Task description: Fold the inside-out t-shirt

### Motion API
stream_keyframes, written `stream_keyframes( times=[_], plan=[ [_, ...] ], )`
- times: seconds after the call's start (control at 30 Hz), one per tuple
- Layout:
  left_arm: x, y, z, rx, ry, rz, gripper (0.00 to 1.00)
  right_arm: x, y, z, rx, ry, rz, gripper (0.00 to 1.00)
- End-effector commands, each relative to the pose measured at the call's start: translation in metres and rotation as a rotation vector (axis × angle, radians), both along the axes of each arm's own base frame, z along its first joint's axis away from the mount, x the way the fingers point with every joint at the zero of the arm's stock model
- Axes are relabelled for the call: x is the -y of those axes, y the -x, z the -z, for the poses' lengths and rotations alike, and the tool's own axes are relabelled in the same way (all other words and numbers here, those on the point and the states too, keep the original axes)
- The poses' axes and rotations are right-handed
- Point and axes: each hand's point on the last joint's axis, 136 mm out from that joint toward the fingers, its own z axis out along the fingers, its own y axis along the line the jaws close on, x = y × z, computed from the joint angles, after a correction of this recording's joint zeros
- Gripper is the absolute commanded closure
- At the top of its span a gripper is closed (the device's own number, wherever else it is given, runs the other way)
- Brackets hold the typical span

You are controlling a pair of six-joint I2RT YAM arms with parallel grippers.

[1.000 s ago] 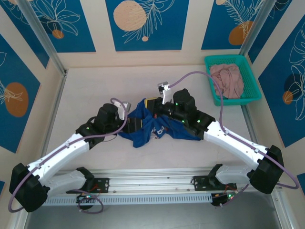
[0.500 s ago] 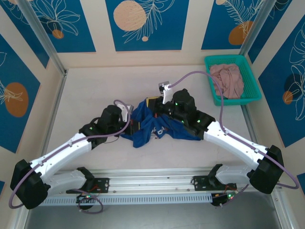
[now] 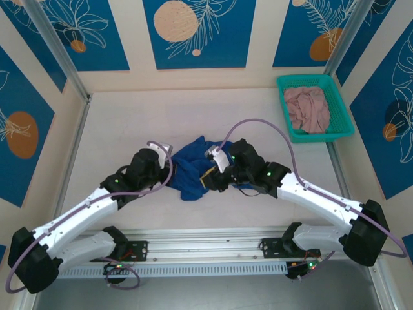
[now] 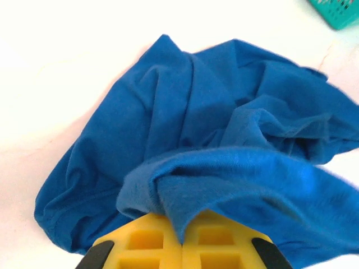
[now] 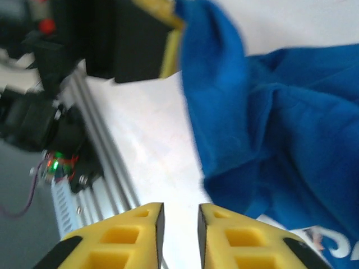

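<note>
both arms have dropped lower, and the t-shirt (image 3: 189,171) has slumped into a crumpled heap on the table (image 3: 129,123) at mid-frame, left fingers (image 4: 147,249) clamped on a fold, right fingers (image 5: 130,238) slightly apart and empty, so folding looks barely started.

Top camera looks steeply down from behind on the pale flat tabletop (image 3: 116,123); both wrist cameras sit close, sharing the crumpled royal-blue cloth t-shirt (image 3: 190,171) (image 4: 196,123) (image 5: 280,112)

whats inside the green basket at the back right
A crumpled dusty-pink garment lies in the basket and covers most of its floor. Whether anything sits beneath the cloth cannot be seen.
</note>
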Motion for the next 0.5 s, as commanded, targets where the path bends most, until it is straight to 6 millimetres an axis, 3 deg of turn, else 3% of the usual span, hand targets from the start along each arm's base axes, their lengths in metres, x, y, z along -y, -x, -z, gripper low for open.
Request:
stream_keyframes(
  times=[0.0, 0.13, 0.23, 0.47],
  plan=[
    [0.001, -0.007, 0.001, 0.059, -0.027, 0.028, 1.0, -0.001, 0.016, -0.004, -0.012, -0.018, -0.093, 0.69],
    [0.002, -0.005, 0.002, 0.052, -0.028, 0.038, 1.0, 0.002, -0.008, -0.01, 0.044, -0.026, -0.02, 0.63],
    [0.004, -0.003, 0.002, 0.048, -0.02, 0.047, 1.0, -0.002, -0.018, 0.003, 0.063, 0.024, -0.012, 0.62],
    [0.003, -0.002, 0.001, 0.036, -0.024, 0.048, 1.0, -0.029, -0.008, 0.021, -0.062, -0.017, -0.07, 0.59]
  ],
)
